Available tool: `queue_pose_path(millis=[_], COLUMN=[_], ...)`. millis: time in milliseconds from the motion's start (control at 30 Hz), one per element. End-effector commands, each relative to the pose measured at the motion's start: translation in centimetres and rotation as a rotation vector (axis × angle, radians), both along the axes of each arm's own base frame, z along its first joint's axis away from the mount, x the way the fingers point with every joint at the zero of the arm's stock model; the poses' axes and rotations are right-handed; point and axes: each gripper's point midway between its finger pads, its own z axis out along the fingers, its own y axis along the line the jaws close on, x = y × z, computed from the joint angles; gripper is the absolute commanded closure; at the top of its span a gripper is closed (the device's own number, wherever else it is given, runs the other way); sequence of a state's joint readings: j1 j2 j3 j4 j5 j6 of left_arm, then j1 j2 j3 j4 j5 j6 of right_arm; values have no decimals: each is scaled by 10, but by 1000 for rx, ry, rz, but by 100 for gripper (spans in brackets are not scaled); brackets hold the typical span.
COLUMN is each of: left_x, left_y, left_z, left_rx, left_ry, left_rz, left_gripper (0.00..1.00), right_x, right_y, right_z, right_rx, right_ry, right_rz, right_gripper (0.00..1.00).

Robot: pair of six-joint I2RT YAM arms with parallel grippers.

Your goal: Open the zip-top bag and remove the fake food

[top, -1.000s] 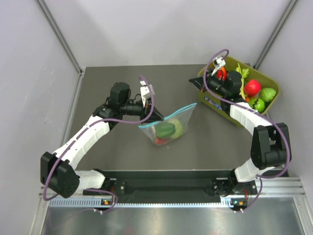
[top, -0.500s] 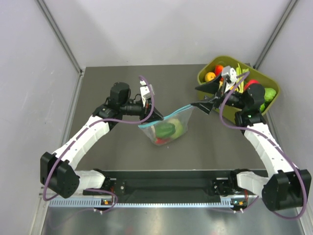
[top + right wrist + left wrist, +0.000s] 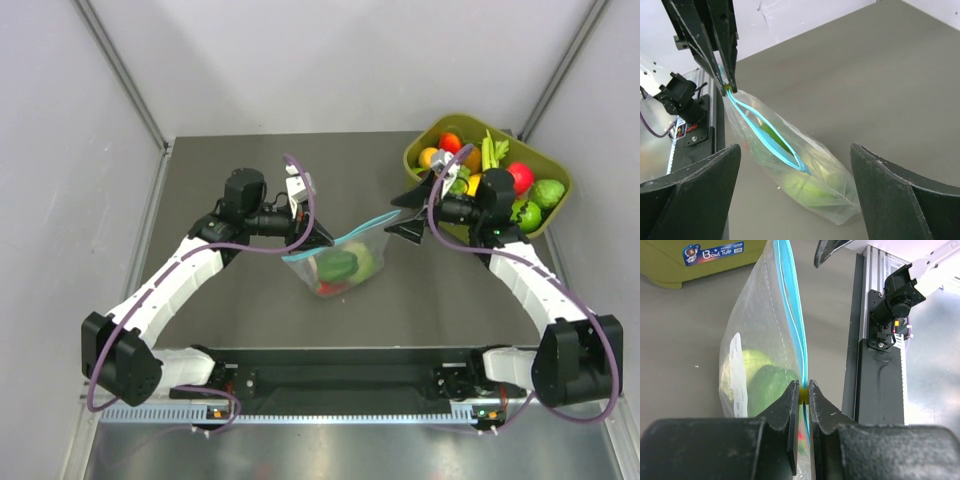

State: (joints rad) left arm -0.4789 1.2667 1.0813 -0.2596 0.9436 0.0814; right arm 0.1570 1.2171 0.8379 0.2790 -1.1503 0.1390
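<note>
The zip-top bag (image 3: 345,255) hangs tilted over the table, its bottom clear of the surface. My left gripper (image 3: 318,238) is shut near the middle of its teal zip strip (image 3: 795,315); a yellow tab (image 3: 803,395) shows between the fingertips. In the right wrist view the two teal strips (image 3: 767,137) stand parted. Inside lies the fake food: a dark green pepper (image 3: 338,265), a pale green cabbage (image 3: 810,187) and a red chili (image 3: 328,288). My right gripper (image 3: 403,215) is open at the bag's right end, holding nothing.
An olive-green tub (image 3: 535,152) at the back right holds an apple (image 3: 520,177), lemon, celery and other toy food. Its labelled wall (image 3: 700,260) shows in the left wrist view. The black base rail (image 3: 880,365) runs along the near edge.
My right arm has swung from the tub to the bag's right end, and its jaws have opened wide. The left gripper and the bag have stayed put.
</note>
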Motion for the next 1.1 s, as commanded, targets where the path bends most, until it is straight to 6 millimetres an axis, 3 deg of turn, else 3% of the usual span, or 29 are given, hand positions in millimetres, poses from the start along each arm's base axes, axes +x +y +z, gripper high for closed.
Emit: queue_pose_path(millis=[0, 200, 400, 467, 500, 567, 800, 1067], left_x=[-1, -2, -2, -3, -2, -1, 4, 2], left_y=[-1, -2, -2, -2, -1, -2, -2, 0], left_z=[29, 29, 29, 30, 31, 27, 22, 25], left_rx=[-43, -44, -46, -46, -48, -42, -27, -31], left_ry=[-95, -92, -92, -92, -98, -89, -83, -93], left_rz=[-18, -22, -25, -26, -22, -18, -2, -1], left_gripper=[100, 100, 100, 100, 100, 100, 100, 100], right_x=[-3, -8, -5, -5, -3, 2, 49, 78], right_y=[8, 21, 35, 40, 41, 42, 38, 33], right_z=[8, 5, 7, 7, 7, 4, 17, 37], right_rx=[0, 4, 12, 13, 12, 10, 76, 110], right_ry=[-70, -68, -65, -62, -64, -58, -94, -136], right_rz=[60, 114, 146, 155, 146, 127, -117, -238], right_gripper=[11, 19, 54, 72, 89, 100, 100, 100])
